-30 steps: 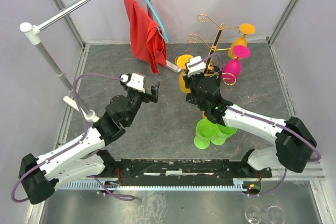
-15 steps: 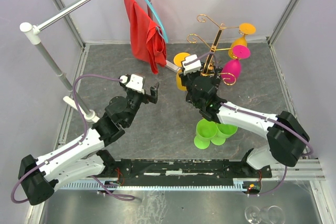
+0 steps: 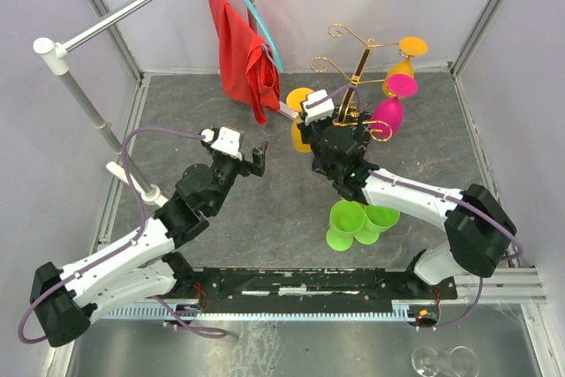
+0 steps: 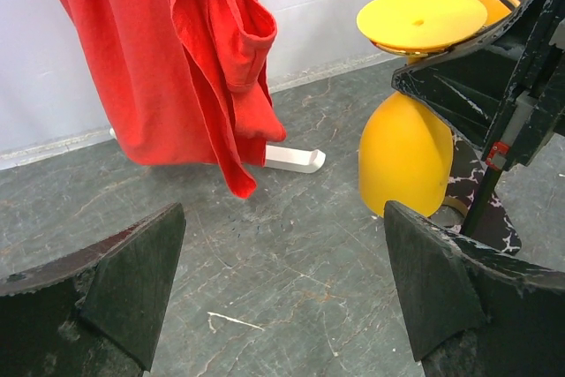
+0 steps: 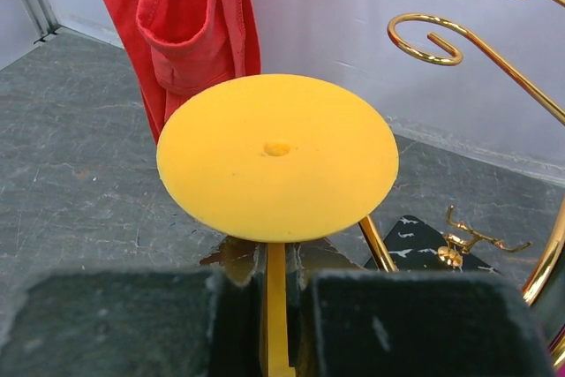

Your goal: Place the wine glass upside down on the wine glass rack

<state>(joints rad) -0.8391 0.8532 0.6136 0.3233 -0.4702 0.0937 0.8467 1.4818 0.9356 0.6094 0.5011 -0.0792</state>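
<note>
My right gripper (image 3: 311,134) is shut on the stem of a yellow wine glass (image 5: 277,154), held upside down with its round foot up. The glass also shows in the top view (image 3: 301,98) and in the left wrist view (image 4: 406,152), just left of the gold wine glass rack (image 3: 357,72). The rack's curled arms (image 5: 437,34) and black marbled base (image 5: 422,246) lie right of the glass. A pink glass (image 3: 389,113) and another yellow glass (image 3: 403,66) hang upside down on the rack. My left gripper (image 3: 256,158) is open and empty over the mat.
A red cloth (image 3: 243,59) hangs on a blue hanger (image 3: 252,8) from a metal rail at the back. Green cups (image 3: 353,221) stand in front of my right arm. A white post (image 3: 93,112) stands at the left.
My right gripper has carried the yellow glass a little left and back, staying next to the rack. The rack top has shifted slightly. The left arm has barely moved.
</note>
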